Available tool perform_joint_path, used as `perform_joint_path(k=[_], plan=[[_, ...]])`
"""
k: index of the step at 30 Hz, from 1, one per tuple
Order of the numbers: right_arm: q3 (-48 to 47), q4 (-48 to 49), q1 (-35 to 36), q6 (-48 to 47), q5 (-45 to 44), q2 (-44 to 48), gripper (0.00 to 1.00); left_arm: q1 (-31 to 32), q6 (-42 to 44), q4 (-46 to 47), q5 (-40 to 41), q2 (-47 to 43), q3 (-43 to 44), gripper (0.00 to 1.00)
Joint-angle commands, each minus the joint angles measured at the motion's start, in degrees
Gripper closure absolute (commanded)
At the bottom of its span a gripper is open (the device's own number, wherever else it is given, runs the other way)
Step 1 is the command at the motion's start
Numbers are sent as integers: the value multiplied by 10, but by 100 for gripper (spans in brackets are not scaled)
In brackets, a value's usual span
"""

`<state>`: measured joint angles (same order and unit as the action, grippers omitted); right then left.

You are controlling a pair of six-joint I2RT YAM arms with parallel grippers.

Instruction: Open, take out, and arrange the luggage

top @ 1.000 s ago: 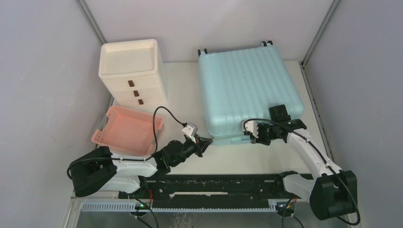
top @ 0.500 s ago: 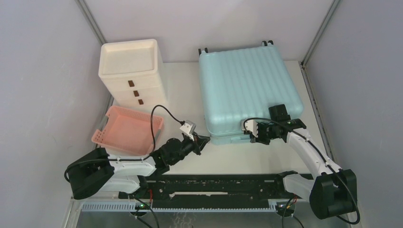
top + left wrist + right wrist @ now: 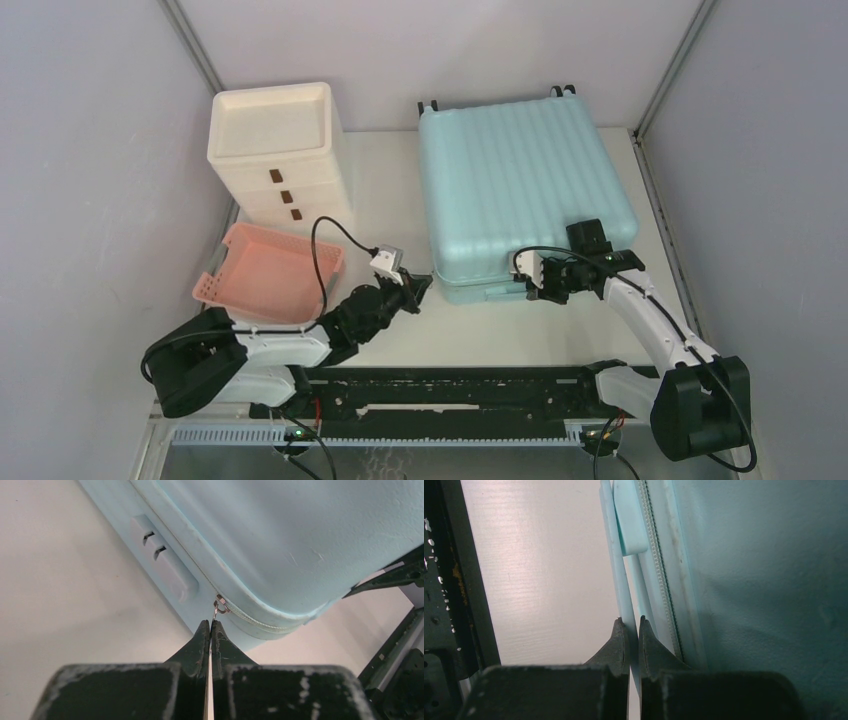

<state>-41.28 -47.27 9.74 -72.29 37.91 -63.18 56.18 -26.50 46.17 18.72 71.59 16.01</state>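
The luggage (image 3: 520,190) is a pale aqua ribbed hard-shell suitcase lying flat and closed at the back right. My left gripper (image 3: 424,285) is at its near left corner, shut on the small metal zipper pull (image 3: 219,606), which shows just above the fingertips in the left wrist view (image 3: 210,625). My right gripper (image 3: 522,280) is at the near edge, shut on the thin aqua handle strip (image 3: 624,580) that runs beside the zipper teeth (image 3: 656,570); the strip sits between the fingertips (image 3: 634,622).
A cream-white drawer cabinet (image 3: 275,150) stands at the back left. A shallow pink basket (image 3: 270,275) lies in front of it, beside the left arm. The black rail (image 3: 450,385) runs along the near table edge.
My left gripper has moved away and slightly left round the suitcase's near left corner, drawing the zipper pull along the left side. The right gripper has stayed on the handle strip.
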Motion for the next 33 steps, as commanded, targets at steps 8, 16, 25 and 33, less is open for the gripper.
perform_joint_path(k=[8, 16, 25, 33], plan=[[-1, -80, -54, 54, 24, -6, 100, -73, 56, -11, 56, 24, 39, 100], [-1, -98, -71, 28, 27, -8, 100, -123, 90, -19, 4, 45, 77, 100], [5, -145, -143, -63, 36, 58, 100, -141, 123, -35, -30, 86, 125, 100], [5, -175, -195, -130, 14, 44, 100, -142, 151, 57, -157, 78, 80, 99]])
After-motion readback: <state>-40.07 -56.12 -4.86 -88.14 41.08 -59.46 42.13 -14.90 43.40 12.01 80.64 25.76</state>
